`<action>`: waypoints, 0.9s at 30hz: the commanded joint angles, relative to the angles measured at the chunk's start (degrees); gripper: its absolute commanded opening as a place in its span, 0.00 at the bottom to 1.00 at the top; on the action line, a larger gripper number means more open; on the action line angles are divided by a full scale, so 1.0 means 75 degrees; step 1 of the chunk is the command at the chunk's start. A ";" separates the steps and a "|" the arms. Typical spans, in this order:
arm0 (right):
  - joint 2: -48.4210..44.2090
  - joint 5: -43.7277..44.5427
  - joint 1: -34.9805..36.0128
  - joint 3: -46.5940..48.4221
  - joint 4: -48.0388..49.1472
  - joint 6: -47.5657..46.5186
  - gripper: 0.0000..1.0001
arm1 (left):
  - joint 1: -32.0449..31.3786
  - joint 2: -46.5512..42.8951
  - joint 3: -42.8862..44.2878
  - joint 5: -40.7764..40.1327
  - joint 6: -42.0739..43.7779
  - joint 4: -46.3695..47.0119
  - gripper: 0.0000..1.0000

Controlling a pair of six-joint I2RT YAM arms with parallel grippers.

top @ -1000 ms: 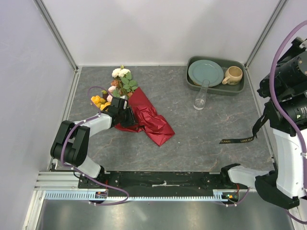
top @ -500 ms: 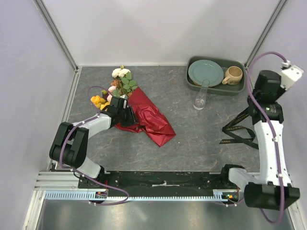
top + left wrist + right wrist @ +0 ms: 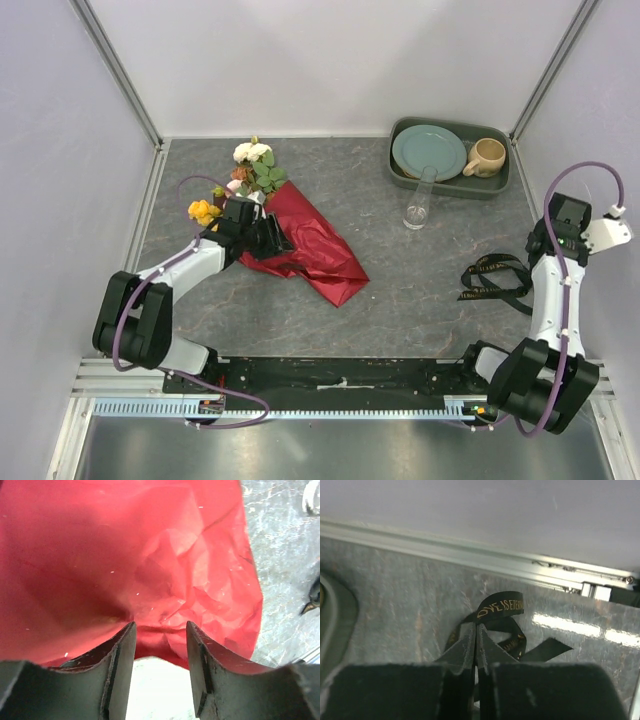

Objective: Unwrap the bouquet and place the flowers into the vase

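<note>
Just changed: R gripper [image 3: 476, 628] is down low at right-centre of the top view. The ribbon [image 3: 494, 280] now lies in loose loops on the table [image 3: 400, 300] there. Jaws pressed together. In the wrist view the loops start right at the tips, so prob. pinching it, tho can't be 100% sure. Meaning: the tie is off the bouquet [image 3: 300, 240] and sits well apart from it, so step 1 looks done. The paper is what's left before the stems can go.

L gripper [image 3: 159, 626] sits at the wrap's upper-left end, jaws spread w/ a clear gap. Red paper [image 3: 165, 565] fills its view just ahead of the tips, nothing visibly gripped between them. My guess: letting go, or re-setting for a fresh bite on the paper.

Flowers [image 3: 255, 165] lie upper left of centre, heads poking out of the paper's top end. Yellow blooms [image 3: 203, 210] are left of the L wrist. Vase [image 3: 420, 200] stands upright and empty, upper right of centre, just below the tray [image 3: 392, 165].

Vs. 1 s ago: R arm was up high at the right edge, ribbon a single strand trailing to the table. At half a sec it was part-way down, ribbon dangling. L arm has nudged up-frame a bit, and paper and yellow blooms shifted slightly w/ it. Vase and tray same.
</note>
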 commanded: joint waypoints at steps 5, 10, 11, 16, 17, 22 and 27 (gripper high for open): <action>-0.0547 -0.0783 -0.0011 -0.1123 0.0681 0.0554 0.77 | 0.0041 -0.1274 0.0256 0.0519 -0.0017 -0.0382 0.65; -0.1308 -0.1581 0.0468 -0.1288 0.0741 0.0085 0.98 | 0.0041 -0.2584 0.0010 0.0263 0.0334 -0.0921 0.75; -0.1438 -0.1384 0.1015 -0.1253 0.0659 -0.0043 0.98 | 0.0053 -0.2774 -0.0095 0.0227 0.0358 -0.1096 0.79; -0.2281 -0.0281 0.3582 -0.0574 -0.0208 -0.0243 0.98 | 0.0041 -0.3817 -0.0271 0.0156 0.0417 -0.1590 0.82; -0.2352 -0.0222 0.4388 -0.0469 -0.0313 -0.0278 0.98 | 0.0041 -0.4086 -0.0341 0.0145 0.0359 -0.1648 0.82; -0.2040 -0.1124 0.6934 -0.0292 0.0353 -0.1261 0.98 | 0.0053 -0.4638 -0.0401 0.0144 0.0089 -0.1848 0.83; -0.0680 -0.0303 1.0930 -0.0081 0.1160 -0.2278 0.98 | 0.0053 -0.4943 -0.0377 -0.0066 -0.0087 -0.1871 0.83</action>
